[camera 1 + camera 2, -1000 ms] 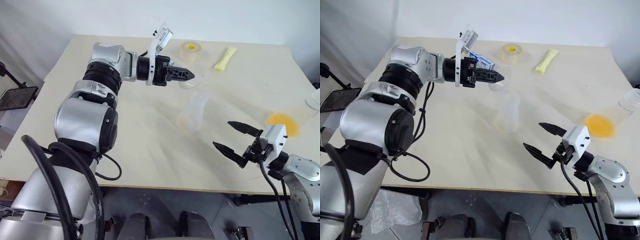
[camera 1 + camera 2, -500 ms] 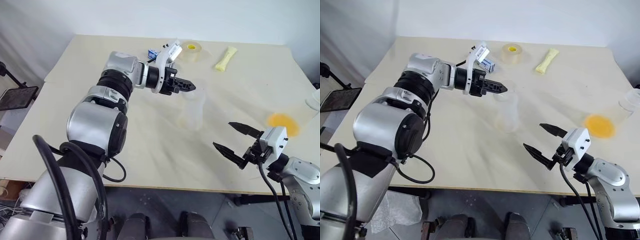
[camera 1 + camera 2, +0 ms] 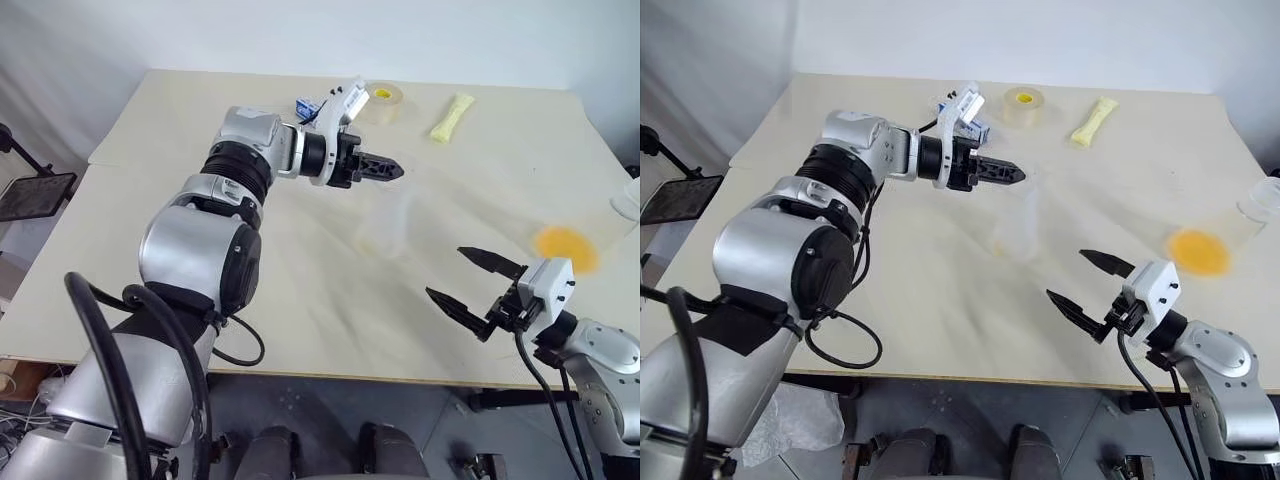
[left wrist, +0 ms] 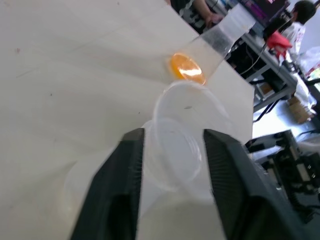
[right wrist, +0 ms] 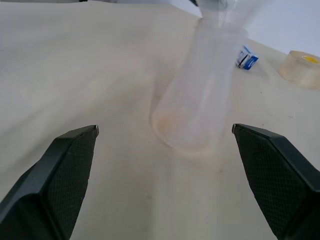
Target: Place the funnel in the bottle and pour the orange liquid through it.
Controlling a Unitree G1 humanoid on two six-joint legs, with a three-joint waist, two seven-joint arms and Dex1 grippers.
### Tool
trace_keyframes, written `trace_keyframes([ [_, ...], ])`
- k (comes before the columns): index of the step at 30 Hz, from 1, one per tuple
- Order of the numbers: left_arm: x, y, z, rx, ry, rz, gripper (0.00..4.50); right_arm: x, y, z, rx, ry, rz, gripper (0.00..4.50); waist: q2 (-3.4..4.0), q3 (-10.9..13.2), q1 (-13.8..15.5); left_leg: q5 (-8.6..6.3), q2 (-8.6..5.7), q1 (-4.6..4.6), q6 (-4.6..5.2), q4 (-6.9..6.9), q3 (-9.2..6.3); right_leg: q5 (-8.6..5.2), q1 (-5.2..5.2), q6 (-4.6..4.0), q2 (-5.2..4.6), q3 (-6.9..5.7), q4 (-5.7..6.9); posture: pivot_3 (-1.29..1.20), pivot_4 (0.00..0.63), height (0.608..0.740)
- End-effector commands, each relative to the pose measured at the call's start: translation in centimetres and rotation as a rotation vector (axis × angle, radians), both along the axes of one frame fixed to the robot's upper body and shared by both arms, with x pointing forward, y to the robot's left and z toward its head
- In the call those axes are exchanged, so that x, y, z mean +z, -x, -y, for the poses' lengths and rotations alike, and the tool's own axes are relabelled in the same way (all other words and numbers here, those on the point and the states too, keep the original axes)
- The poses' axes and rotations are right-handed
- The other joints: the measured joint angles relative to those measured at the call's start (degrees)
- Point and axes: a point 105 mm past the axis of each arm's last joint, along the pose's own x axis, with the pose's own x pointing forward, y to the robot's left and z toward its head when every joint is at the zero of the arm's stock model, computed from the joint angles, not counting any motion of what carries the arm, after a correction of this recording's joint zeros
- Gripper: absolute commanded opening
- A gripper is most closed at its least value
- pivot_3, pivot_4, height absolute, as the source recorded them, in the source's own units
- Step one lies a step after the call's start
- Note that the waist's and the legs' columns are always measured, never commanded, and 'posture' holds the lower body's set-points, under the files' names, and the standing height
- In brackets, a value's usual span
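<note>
Seating the funnel (image 4: 172,150) squarely needed the left gripper (image 4: 172,150) to part slowly; its fingers flanked it above the bottle (image 3: 385,225), liquid (image 3: 565,245) at three o'clock, right gripper (image 3: 475,282) spread empty.

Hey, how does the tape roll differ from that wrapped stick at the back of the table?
The tape roll is a round ring lying flat; the wrapped stick is long and slender, lying at a slant. The tape roll is clear with a yellow core, while the wrapped stick is pale yellow all over. Both rest near the far edge of the table, apart from each other.
</note>
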Motion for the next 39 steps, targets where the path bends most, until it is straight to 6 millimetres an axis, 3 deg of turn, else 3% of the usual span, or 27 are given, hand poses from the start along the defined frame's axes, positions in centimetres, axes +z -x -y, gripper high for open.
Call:
trace_keyframes([
  [1, 3.1, 0.4, 0.4, -0.024, 0.045, 0.075, 3.19, 1.8, 0.3, 0.5, -0.017, 0.009, 0.077, 4.5, 0.0, 0.0, 0.0, 0.0, 0.0, 0.0, 0.0, 0.0, 0.01, 0.0, 0.0, 0.0, 0.0, 0.0, 0.0, 0.0, 0.15, 0.74],
  [6, 4.3, 0.5, -0.5, -0.033, 0.083, 0.089, 4.49, 2.1, 0.3, 0.9, -0.028, 0.017, 0.079, 4.5, 0.0, 0.0, -0.1, 0.0, 0.0, 0.01, 0.0, 0.0, 0.02, 0.0, 0.0, 0.0, 0.0, 0.0, 0.0, 0.0, 0.15, 0.74],
  [9, 4.7, 0.4, -2.0, -0.055, 0.055, 0.165, 4.49, 2.4, 0.3, 1.4, -0.061, 0.015, 0.091, 4.5, 0.0, 0.0, -0.1, 0.0, 0.01, 0.02, 0.0, -0.01, 0.02, 0.0, -0.01, 0.0, 0.01, 0.0, 0.01, 0.0, 0.15, 0.74],
  [15, 2.7, -0.3, -6.3, -0.133, -0.001, 0.427, 4.49, 2.1, 0.9, 2.6, -0.162, -0.006, 0.094, 4.5, 0.06, 0.0, 0.0, 0.0, 0.02, 0.06, 0.0, -0.04, 0.06, 0.0, -0.03, 0.0, 0.0, 0.01, 0.04, 0.0, 0.15, 0.74],
  [23, 0.7, 1.9, -12.6, -0.137, 0.222, 0.748, 4.49, 1.7, 2.6, 5.1, -0.397, -0.114, 0.113, 4.5, 0.05, 0.0, 0.0, 0.0, 0.11, -0.04, 0.0, 0.07, -0.05, 0.0, -0.27, -0.01, -0.05, 0.06, 0.4, 0.0, 0.15, 0.74],
  [26, -2.1, 3.0, -13.9, -0.166, 0.198, 0.775, 4.49, 1.3, 3.1, 5.9, -0.475, -0.126, 0.111, 4.5, 0.07, -0.1, 0.1, 0.0, 0.12, -0.01, 0.0, 0.12, -0.28, 0.0, -0.24, -0.01, -0.1, 0.07, 0.54, 0.0, 0.15, 0.74],
  [29, -5.9, 5.1, -15.1, -0.28, 0.175, 0.719, 4.49, 1.1, 3.6, 6.6, -0.539, -0.126, 0.111, 4.5, 0.16, -0.1, -0.2, 0.0, 0.01, 0.12, 0.0, 0.07, -0.27, 0.0, -0.21, -0.01, -0.09, 0.14, 0.53, 0.0, 0.15, 0.74],
  [32, -8.4, 6.5, -15.5, -0.324, 0.163, 0.673, 4.49, 1.0, 4.2, 7.6, -0.618, -0.126, 0.117, 4.5, 0.16, -0.1, -0.1, 0.0, 0.05, 0.13, 0.0, 0.03, -0.27, -0.01, -0.26, -0.02, -0.03, 0.16, 0.52, 0.0, 0.15, 0.74],
  [39, -9.1, 7.6, -14.8, -0.254, 0.25, 0.754, 4.49, 1.2, 5.5, 10.4, -0.811, -0.149, 0.147, 4.5, 0.18, -0.1, 0.1, -0.01, 0.11, 0.12, 0.01, 0.1, -0.4, -0.01, -0.19, -0.02, -0.07, 0.29, 0.52, 0.0, 0.15, 0.74],
])
